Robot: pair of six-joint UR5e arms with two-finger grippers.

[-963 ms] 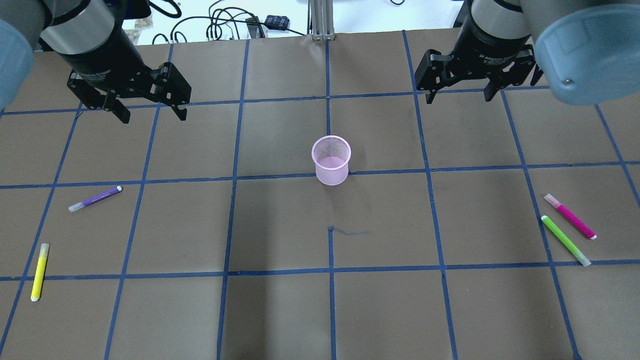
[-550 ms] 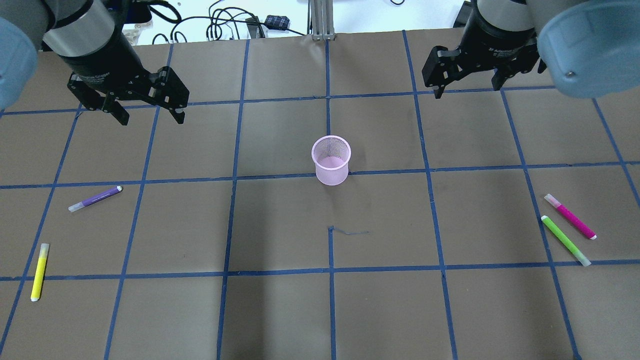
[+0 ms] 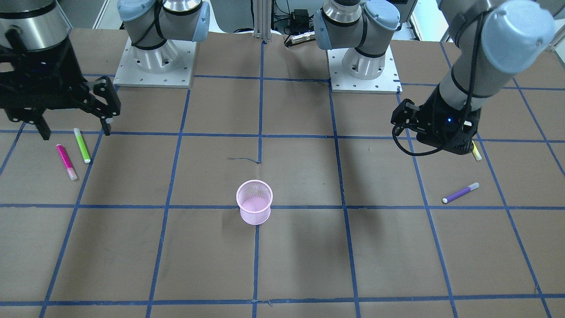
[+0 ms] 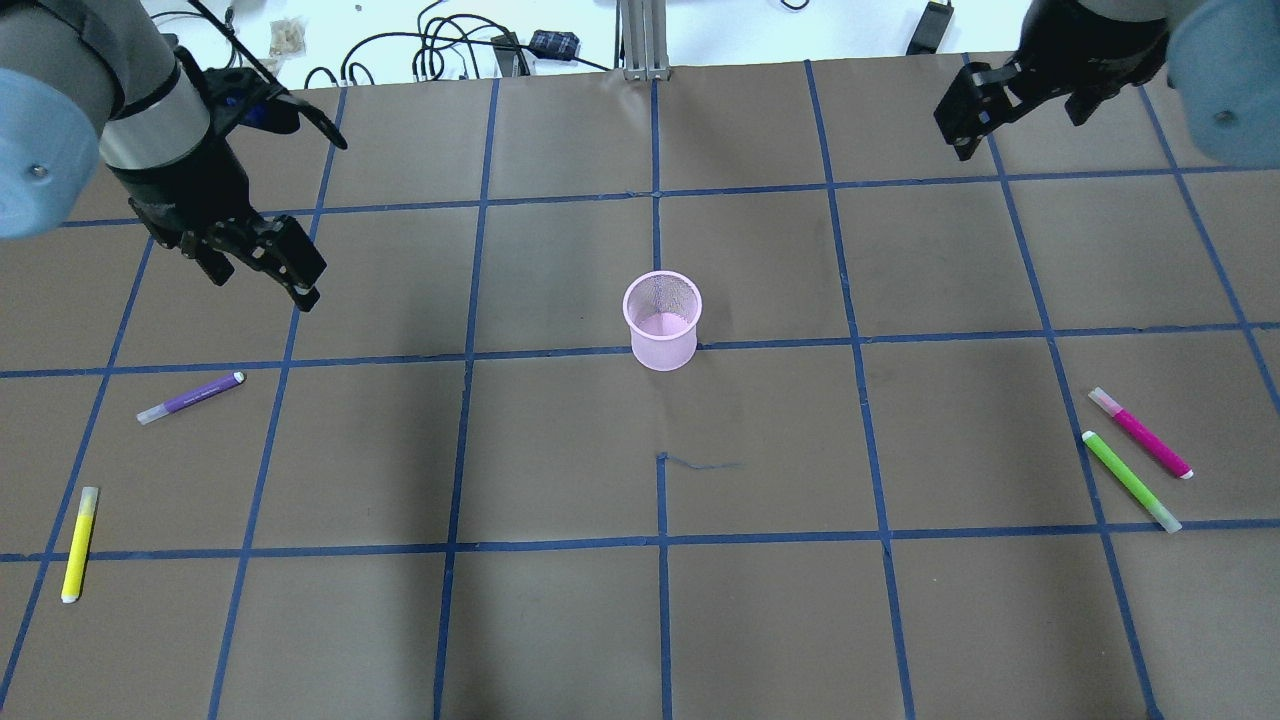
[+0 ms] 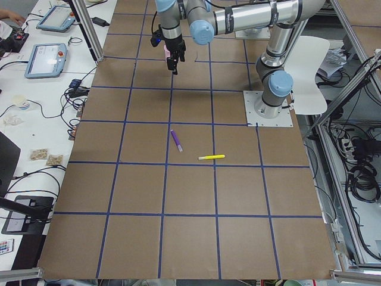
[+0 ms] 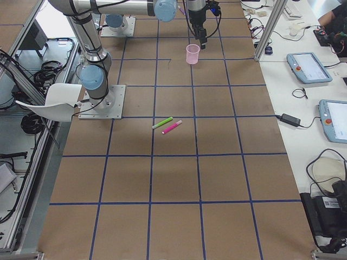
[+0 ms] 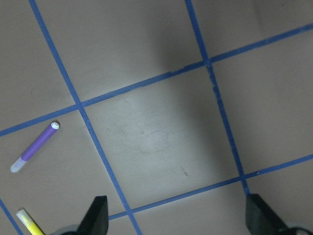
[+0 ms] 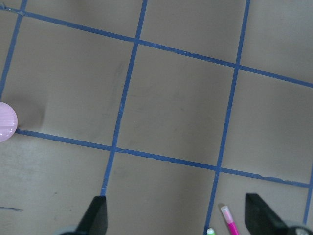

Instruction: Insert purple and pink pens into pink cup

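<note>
The pink mesh cup (image 4: 662, 322) stands upright and empty mid-table; it also shows in the front view (image 3: 254, 202). The purple pen (image 4: 190, 398) lies flat on the left, and shows in the left wrist view (image 7: 35, 147). The pink pen (image 4: 1140, 432) lies flat on the right, and its tip shows in the right wrist view (image 8: 229, 220). My left gripper (image 4: 264, 288) is open and empty, above the table beyond the purple pen. My right gripper (image 4: 1020, 135) is open and empty, high at the far right, far from the pink pen.
A yellow pen (image 4: 78, 545) lies near the purple pen at the left edge. A green pen (image 4: 1130, 480) lies right beside the pink pen. The brown table cover (image 4: 560, 620) carries a blue tape grid. Cables lie beyond the far edge.
My left gripper has turned and moved nearer, toward the purple pen. My right gripper has moved farther away and to the right. Both stay open; pens and cup have not moved.
</note>
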